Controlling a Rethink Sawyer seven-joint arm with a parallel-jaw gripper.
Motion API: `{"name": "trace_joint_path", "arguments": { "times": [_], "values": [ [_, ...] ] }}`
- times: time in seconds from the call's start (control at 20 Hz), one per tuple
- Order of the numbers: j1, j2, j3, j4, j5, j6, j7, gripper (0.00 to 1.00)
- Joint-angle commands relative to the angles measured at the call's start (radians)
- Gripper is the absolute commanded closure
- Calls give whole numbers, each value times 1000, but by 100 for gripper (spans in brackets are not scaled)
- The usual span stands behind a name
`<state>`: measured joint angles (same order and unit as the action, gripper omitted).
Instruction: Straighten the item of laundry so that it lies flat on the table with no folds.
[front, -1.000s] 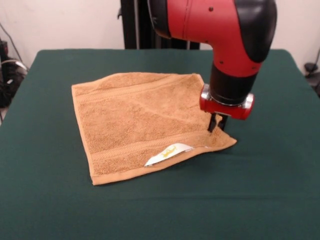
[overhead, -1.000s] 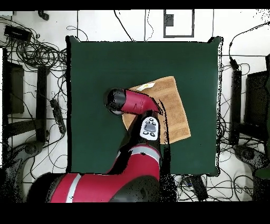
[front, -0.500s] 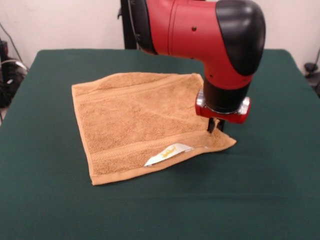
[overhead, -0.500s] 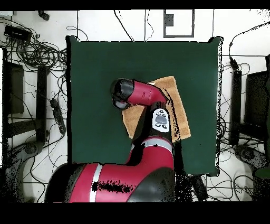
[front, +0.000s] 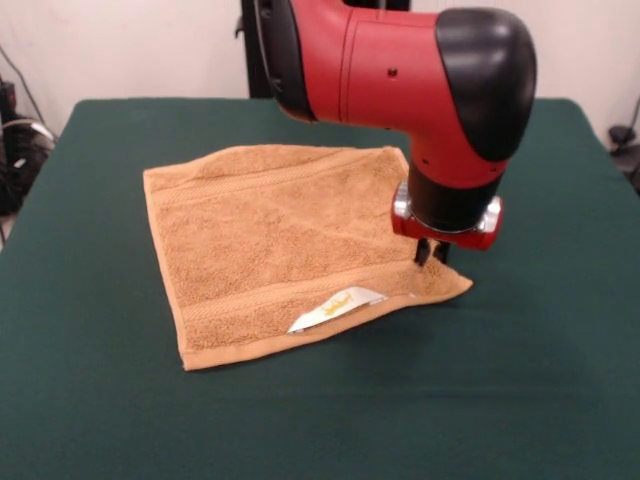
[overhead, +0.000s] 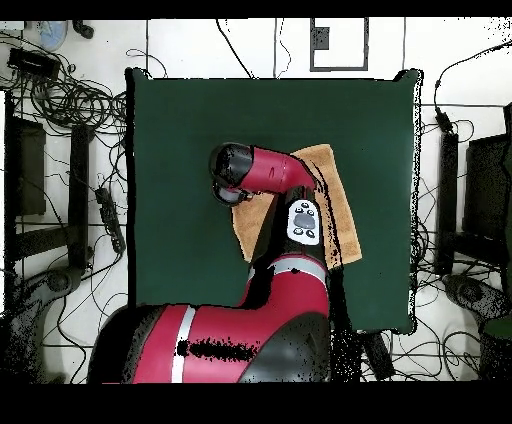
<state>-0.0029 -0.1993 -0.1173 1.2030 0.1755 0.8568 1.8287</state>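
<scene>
While the pincer (front: 432, 254) stands on the orange-tan terry towel (front: 270, 240)'s raised corner beside its white label (front: 338, 306), grip unclear, you should draw that corner outward over the dark green felt surface (front: 520, 380).

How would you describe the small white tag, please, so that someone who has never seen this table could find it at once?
Start from the dark green table and find the orange-tan towel lying on it, in the front view. Follow the towel's edge nearest the camera towards the corner under the red arm's end effector. There a white tag with yellow print sticks out, the only white thing on the cloth.
</scene>
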Motion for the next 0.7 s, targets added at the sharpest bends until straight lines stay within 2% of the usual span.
{"name": "trace_joint_path", "arguments": {
  "times": [0.05, 0.2, 0.45, 0.7],
  "values": [
    [-12, -30, 100, -167, -18, -220, 53, 100],
    [-27, -13, 128, -201, -24, -207, 11, 100],
    [-31, -3, 132, -235, -42, -174, 13, 100],
    [-39, -7, 150, -260, -83, -213, -33, 100]
  ]
}}
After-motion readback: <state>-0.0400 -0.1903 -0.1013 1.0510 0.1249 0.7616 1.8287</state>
